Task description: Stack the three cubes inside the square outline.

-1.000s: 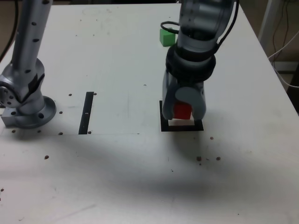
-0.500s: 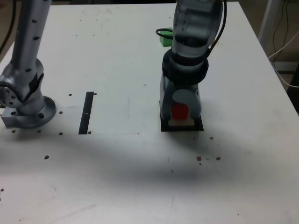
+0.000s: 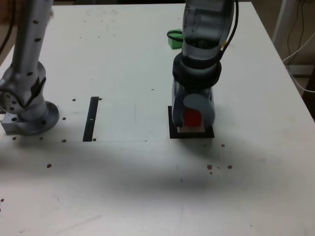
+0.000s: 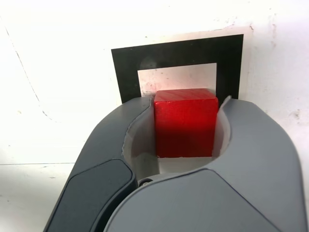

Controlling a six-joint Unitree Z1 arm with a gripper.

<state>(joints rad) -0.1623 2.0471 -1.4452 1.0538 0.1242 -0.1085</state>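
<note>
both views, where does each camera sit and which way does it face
Exterior view: off the arm, raised, looking down across the white table; the arm shows, its gripper over the square outline, with the green cube beyond.
Wrist view: on the wrist, looking along the gripper's jaws toward the tabletop; the grey jaws fill the near part, either side of the red cube.
Shared: gripper, red cube, square outline and tabletop; the green cube shows only in the exterior view.

Pale tabletop point(image 3: 123, 187) (scuffed); white cable point(image 3: 299, 84) hangs beyond.
</note>
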